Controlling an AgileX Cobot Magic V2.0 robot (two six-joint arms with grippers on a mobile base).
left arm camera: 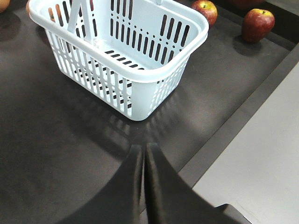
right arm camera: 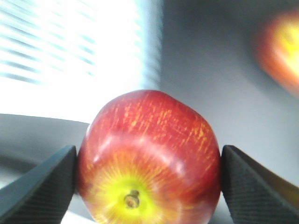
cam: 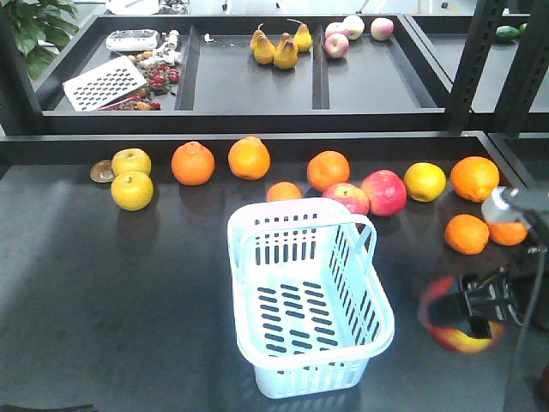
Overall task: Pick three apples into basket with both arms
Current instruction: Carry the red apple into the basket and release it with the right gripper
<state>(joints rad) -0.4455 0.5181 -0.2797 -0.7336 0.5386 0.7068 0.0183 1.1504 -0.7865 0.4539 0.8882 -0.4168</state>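
Note:
The pale blue basket (cam: 313,371) stands empty in the middle of the dark table. My right gripper (right arm camera: 148,172) is shut on a dark red apple (right arm camera: 149,154) with a yellow-green stem patch, one pad on each side. From the front this apple (cam: 453,324) looks blurred, in the air to the right of the basket. Two more red apples (cam: 346,197) (cam: 383,190) lie just behind the basket. My left gripper (left arm camera: 143,148) is shut and empty, low over the table in front of the basket (left arm camera: 140,77), with both apples (left arm camera: 204,10) (left arm camera: 257,23) beyond it.
Oranges (cam: 193,163) (cam: 467,233) and yellow fruits (cam: 132,190) (cam: 425,181) lie in a row across the table behind and right of the basket. A back shelf holds pears (cam: 276,47), pink apples (cam: 337,43) and a grater (cam: 104,82). A black rack post (cam: 470,64) rises at right.

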